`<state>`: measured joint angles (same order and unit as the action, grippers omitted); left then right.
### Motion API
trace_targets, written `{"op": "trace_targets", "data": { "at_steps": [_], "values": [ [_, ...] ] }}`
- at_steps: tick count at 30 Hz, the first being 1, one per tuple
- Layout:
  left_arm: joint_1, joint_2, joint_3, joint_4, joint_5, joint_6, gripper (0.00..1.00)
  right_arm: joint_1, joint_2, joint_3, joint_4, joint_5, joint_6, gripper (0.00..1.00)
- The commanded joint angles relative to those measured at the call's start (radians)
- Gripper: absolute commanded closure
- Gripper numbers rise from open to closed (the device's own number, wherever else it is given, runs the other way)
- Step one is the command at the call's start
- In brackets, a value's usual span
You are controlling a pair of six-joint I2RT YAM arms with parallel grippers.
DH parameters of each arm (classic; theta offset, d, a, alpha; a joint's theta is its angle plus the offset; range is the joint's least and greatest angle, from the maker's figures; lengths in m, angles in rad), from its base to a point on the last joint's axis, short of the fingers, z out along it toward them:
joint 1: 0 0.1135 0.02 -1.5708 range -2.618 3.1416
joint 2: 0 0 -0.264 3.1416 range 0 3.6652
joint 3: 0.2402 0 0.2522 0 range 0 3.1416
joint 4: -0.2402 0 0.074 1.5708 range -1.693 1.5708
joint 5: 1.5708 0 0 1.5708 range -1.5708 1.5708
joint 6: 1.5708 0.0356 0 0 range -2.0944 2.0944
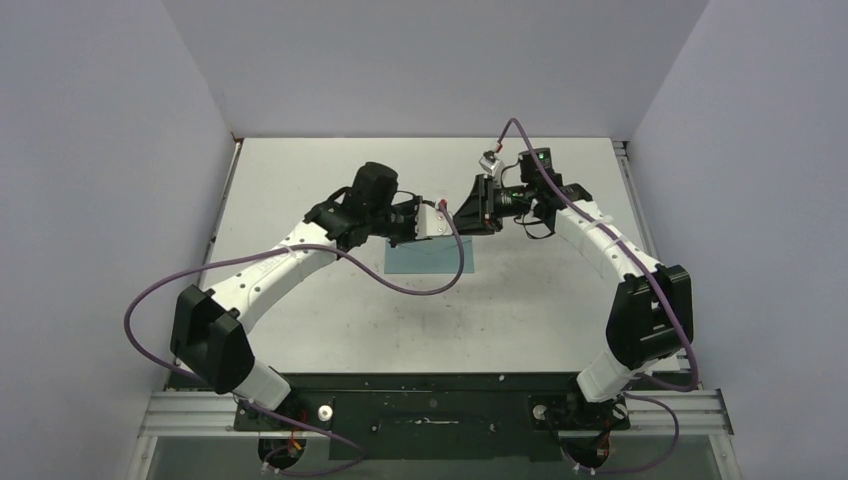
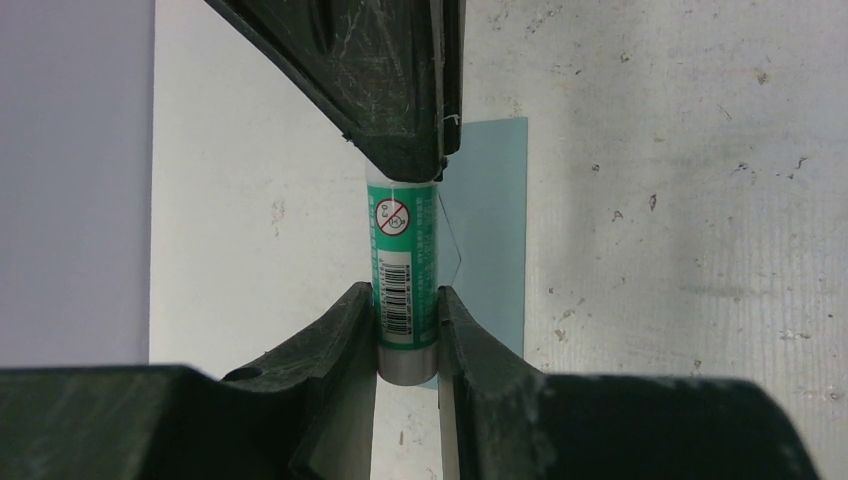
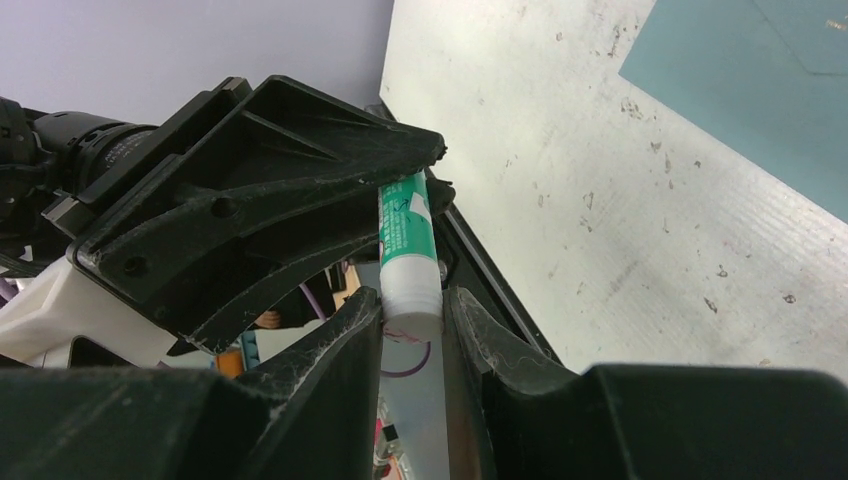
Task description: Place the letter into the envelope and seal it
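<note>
A green-and-white glue tube [image 2: 405, 260] hangs in the air between both grippers, above the table. My left gripper [image 2: 408, 300] is shut on its silver end. The white cap end [image 3: 410, 290] sits pinched in my right gripper [image 3: 412, 300], which faces the left one head-on [image 1: 462, 215]. Below them the teal envelope [image 1: 430, 258] lies flat on the table, also seen under the tube in the left wrist view [image 2: 495, 230] and at the top right of the right wrist view [image 3: 770, 90]. The letter is out of view.
The white tabletop [image 1: 560, 290] is scuffed and speckled. Grey walls close in the left, right and back sides. Purple cables loop from both arms, one hanging over the envelope [image 1: 455, 270].
</note>
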<state>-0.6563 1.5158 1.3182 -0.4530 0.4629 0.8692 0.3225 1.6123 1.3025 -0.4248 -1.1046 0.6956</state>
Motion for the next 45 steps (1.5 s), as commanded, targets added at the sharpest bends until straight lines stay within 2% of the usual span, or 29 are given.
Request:
{"op": "trace_targets", "data": {
  "at_steps": [1,10,19,23,27,30,31,33,35,36,39,45],
  "values": [
    [-0.117,0.001,0.135,0.248,0.222,0.025,1.0,0.075,0.016,-0.017,0.071,-0.002,0.05,0.95],
    [-0.136,0.032,0.145,0.376,0.313,-0.068,1.0,0.077,0.028,-0.042,0.098,-0.01,0.073,0.95],
    [-0.146,0.048,0.144,0.438,0.316,-0.119,1.0,0.079,0.06,-0.058,0.09,-0.01,0.078,0.95],
    [-0.09,0.03,0.051,0.538,0.307,-0.271,1.0,0.041,0.045,-0.01,-0.013,0.062,0.005,0.94],
    [-0.024,-0.011,-0.124,0.654,0.263,-0.46,1.0,-0.02,-0.009,0.029,-0.047,0.162,-0.044,0.83],
    [0.004,-0.035,-0.209,0.683,0.234,-0.535,1.0,-0.053,-0.04,0.043,-0.059,0.203,-0.07,0.69],
    [0.01,-0.042,-0.23,0.695,0.232,-0.555,1.0,-0.058,-0.046,0.048,-0.064,0.207,-0.083,0.6],
    [0.021,-0.047,-0.253,0.703,0.232,-0.581,1.0,-0.062,-0.055,0.058,-0.07,0.214,-0.108,0.31],
    [0.031,-0.048,-0.258,0.695,0.234,-0.592,1.0,-0.063,-0.069,0.063,-0.064,0.213,-0.127,0.17],
    [0.037,-0.046,-0.26,0.694,0.236,-0.598,1.0,-0.064,-0.074,0.064,-0.054,0.209,-0.129,0.14],
    [0.043,-0.041,-0.264,0.693,0.244,-0.605,1.0,-0.064,-0.091,0.063,-0.02,0.206,-0.124,0.15],
    [0.053,-0.023,-0.253,0.663,0.246,-0.612,1.0,-0.066,-0.114,0.064,0.005,0.169,-0.116,0.32]
  ]
}}
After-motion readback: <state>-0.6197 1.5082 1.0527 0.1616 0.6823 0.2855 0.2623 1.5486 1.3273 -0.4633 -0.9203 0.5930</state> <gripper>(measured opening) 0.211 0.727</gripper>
